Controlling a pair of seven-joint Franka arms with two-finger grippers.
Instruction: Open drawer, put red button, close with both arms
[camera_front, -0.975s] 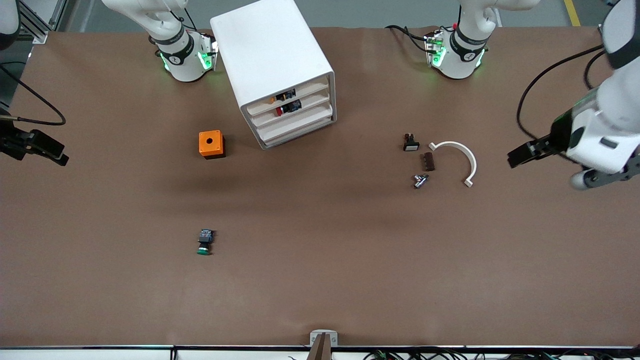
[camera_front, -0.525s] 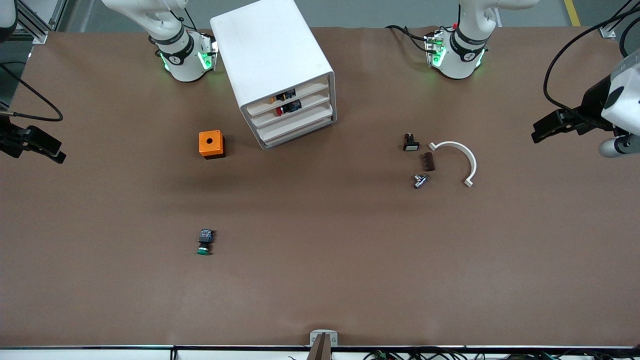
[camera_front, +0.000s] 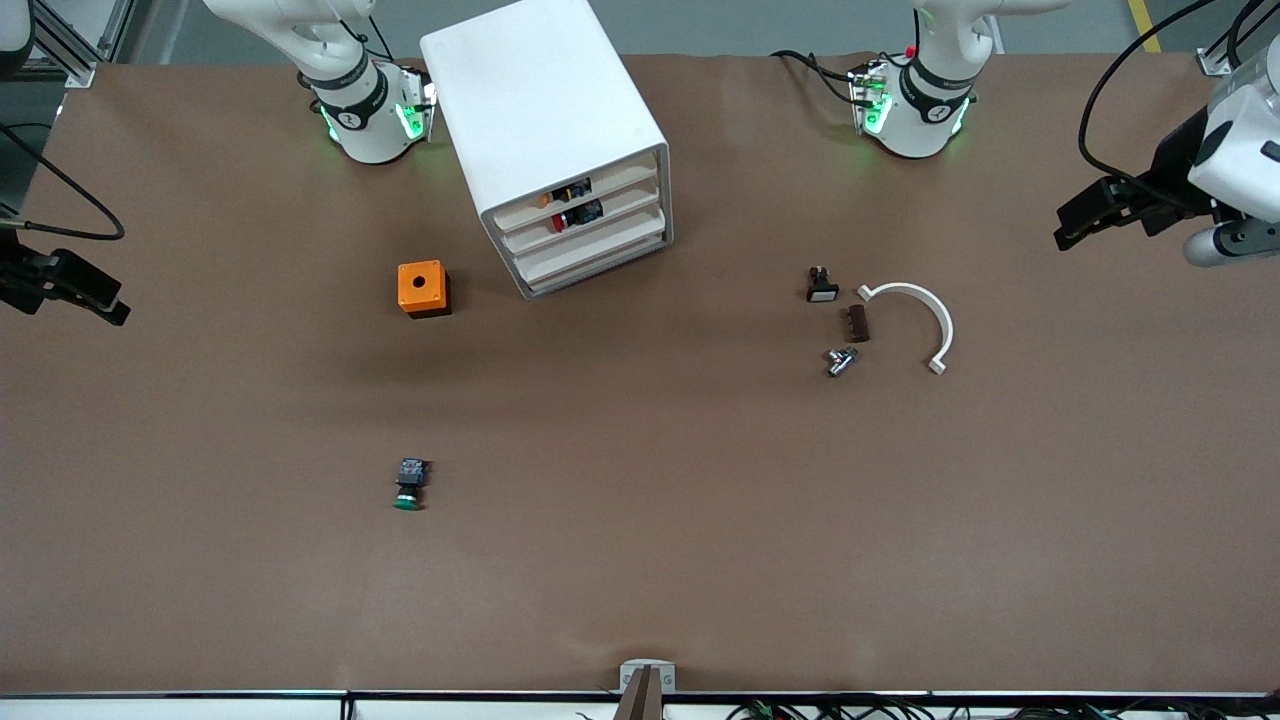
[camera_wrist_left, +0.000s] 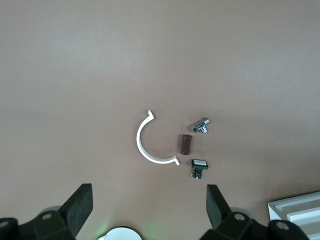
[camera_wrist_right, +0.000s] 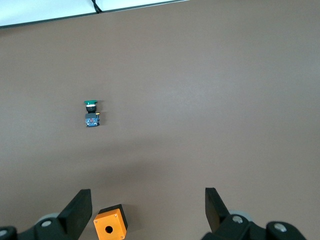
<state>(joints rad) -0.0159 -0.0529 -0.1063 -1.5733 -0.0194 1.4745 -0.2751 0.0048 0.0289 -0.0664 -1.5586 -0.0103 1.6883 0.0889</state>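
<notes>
Red button is seen inside the white cabinet, in a drawer near the top of the stack, with another small part in the slot just above it. All drawer fronts look pushed in flush or nearly so; whether the button's drawer is fully seated cannot be told. The cabinet stands near the right arm's base, its front turned toward the front camera.

Left gripper is held high over the left arm's end of the table, fingers spread wide, nothing between them. Right gripper is held over the right arm's end, also spread wide and empty. Neither is near the cabinet; the right arm appears parked, the left is still moving, and the task is judged done or almost done.

Risks from here:
- If the drawer is not fully home, it could be left ajar; a one-sided push could skew it or slide the light cabinet on the table.
- The green button, nearer the front camera, could be mistaken for the red one if a new pick is started.
- The orange cube beside the cabinet could be knocked by a returning right arm.
- The white arc and the small parts beside it lie under the left arm's path and could be swept.
</notes>
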